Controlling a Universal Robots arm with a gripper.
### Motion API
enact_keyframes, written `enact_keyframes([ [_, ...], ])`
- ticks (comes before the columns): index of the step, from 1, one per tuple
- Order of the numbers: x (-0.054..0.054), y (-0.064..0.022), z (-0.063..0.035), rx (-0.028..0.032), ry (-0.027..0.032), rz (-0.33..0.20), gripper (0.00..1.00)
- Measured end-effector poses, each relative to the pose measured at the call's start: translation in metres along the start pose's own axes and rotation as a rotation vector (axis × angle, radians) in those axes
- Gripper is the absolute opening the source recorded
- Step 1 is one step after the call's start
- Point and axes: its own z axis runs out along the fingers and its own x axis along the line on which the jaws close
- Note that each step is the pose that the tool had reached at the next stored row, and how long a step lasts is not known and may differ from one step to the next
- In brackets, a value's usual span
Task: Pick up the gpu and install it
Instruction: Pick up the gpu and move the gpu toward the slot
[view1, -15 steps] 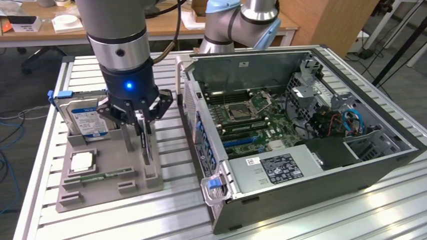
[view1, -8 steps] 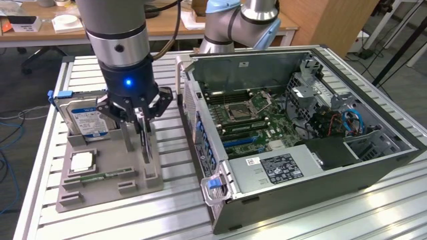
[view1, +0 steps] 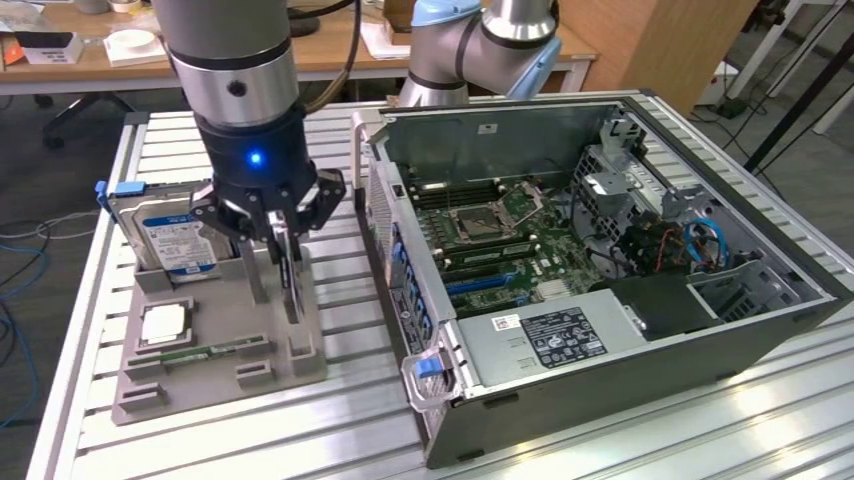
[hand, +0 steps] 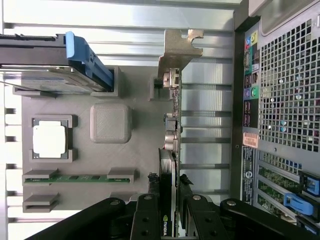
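One arm, one end effector (view1: 280, 238), and it's clamped narrow on the gpu (view1: 288, 285), pinching the card's top edge. The card stands upright on its long edge over the grey holder (view1: 214, 375), at the holder's side nearest the computer case (view1: 747, 320). I can't tell whether its bottom edge sits in the slot or has cleared it. In the wrist view you look straight down the card (hand: 171, 150), edge-on, with black fingers (hand: 150, 200) pressed against both faces and the silver end bracket at the far end. The holder sits near the desk (view1: 334, 430) edge on the exterior view's left. It also carries a hard drive (view1: 167, 235) with a blue-white label, standing upright at its back corner. A square processor chip (view1: 163, 323) lies flat in its pocket, and a narrow green memory stick (view1: 207, 351) lies in a slot just in front of that. The case lies on its side with the panel off and takes up the desk on the exterior view's right, motherboard (view1: 494, 240) facing up.
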Motion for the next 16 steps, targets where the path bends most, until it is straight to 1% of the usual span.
enact_keyframes([
  [16,-0.0003,0.0003,-0.0086,0.0,0.0,0.0,0.26],
])
